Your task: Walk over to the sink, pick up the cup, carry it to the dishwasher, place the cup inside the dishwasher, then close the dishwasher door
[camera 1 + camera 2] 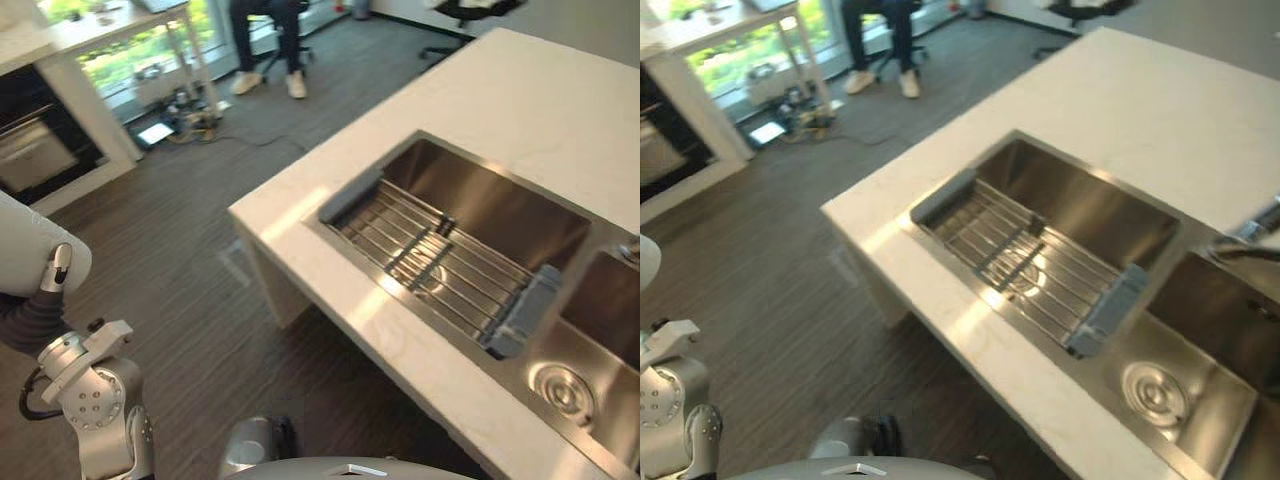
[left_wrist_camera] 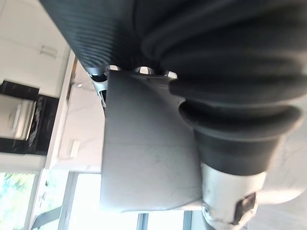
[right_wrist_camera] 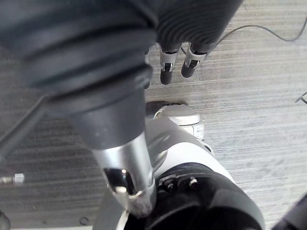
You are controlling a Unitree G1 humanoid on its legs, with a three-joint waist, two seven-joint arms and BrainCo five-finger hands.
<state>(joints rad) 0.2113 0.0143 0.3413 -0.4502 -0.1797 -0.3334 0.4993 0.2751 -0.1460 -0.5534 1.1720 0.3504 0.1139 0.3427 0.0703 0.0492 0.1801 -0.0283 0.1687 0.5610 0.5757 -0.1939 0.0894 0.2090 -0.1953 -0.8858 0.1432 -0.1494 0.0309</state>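
The robot's right hand (image 3: 166,72) hangs nearest, over the dark plank floor (image 3: 259,115), well short of the sink. Its fingers are straight and loose with nothing in them. The left hand (image 1: 58,272) is held up and out on the robot's left, also well short of the sink. Its fingers are partly open, around the white cup.

Next comes the white bench (image 1: 500,110) with a stainless double sink (image 1: 480,200) sunk into it. The bigger basin has a wire rack (image 1: 430,255) laid across it, with a grey bar at each end resting by the basin's rims. The second basin (image 1: 600,290) is right next to it on the robot's right, and the one thing showing in it is a round drain strainer (image 1: 560,388). A bit of the tap (image 1: 1255,225) pokes in just behind that basin.

The cup is in the robot's left hand.

Past the sink on the robot's left, across the open floor, there's a black built-in oven (image 1: 30,140), a white table (image 1: 110,25) by the window and a clutter of cables (image 1: 175,125) at its foot. A person (image 1: 268,40) sits on a chair farther back.
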